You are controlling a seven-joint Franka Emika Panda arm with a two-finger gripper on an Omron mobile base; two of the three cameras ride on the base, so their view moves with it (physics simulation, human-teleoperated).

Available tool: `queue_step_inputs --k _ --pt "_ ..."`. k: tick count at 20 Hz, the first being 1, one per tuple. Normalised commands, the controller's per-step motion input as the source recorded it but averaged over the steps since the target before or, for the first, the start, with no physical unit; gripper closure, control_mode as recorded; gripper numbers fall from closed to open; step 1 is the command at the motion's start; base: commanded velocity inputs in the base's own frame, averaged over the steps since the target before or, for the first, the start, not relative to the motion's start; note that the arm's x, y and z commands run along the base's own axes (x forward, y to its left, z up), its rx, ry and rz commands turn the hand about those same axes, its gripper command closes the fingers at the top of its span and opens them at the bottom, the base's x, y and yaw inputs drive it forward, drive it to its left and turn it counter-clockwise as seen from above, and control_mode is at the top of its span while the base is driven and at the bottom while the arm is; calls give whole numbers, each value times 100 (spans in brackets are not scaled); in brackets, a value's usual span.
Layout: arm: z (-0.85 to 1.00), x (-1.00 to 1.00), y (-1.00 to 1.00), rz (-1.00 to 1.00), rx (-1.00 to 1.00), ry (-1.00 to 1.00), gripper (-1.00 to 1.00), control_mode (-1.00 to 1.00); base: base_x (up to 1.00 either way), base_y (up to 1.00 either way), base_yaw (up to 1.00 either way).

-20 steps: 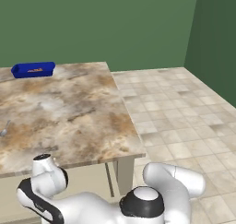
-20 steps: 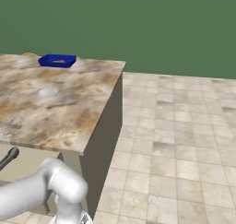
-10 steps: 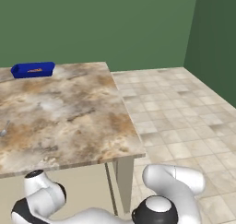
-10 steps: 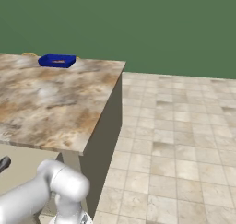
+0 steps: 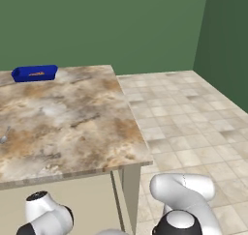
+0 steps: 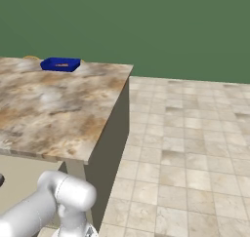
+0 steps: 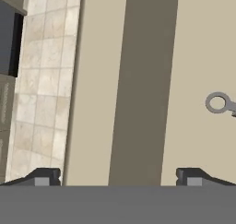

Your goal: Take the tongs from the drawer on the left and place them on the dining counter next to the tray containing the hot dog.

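**Low at the cabinet, jaws wide, nothing held**

My gripper (image 7: 117,177) hung over the open beige drawer, its two tips standing far apart near the bottom corners of the hand view, with nothing between them. Ahead of them ran a flat beige panel (image 7: 203,57) crossed by a darker band, and at the right edge a small silver ring (image 7: 217,103), which I took for the end of the tongs. Pale floor tiles (image 7: 41,80) showed to the left of the panel.

Only the ring end of the tongs was to be seen; I judged they lay inside the drawer, which was already open.

Up on the counter (image 5: 68,123) the blue tray (image 5: 35,73) sat at the far left corner, well apart from me, with a small orange-brown streak in it that I took for the hot dog (image 5: 36,74). The right base view showed the tray (image 6: 60,64) at the far edge too.

As I reckoned it, the tongs would be light, stiff and slick, thin metal that could twist or slide in a loose pinch. I meant to take them across the middle of their length, both arms squeezed together, so they would hang level.
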Motion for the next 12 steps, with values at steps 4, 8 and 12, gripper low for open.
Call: queue_step_inputs --k 4,8,12 --pt "36 0 0 0 0 8 -100 -100 0 0 0" --pt "51 0 0 0 0 5 -100 -100 0 0 0" --pt "54 0 0 0 -2 0 -100 -100 0 0 0"
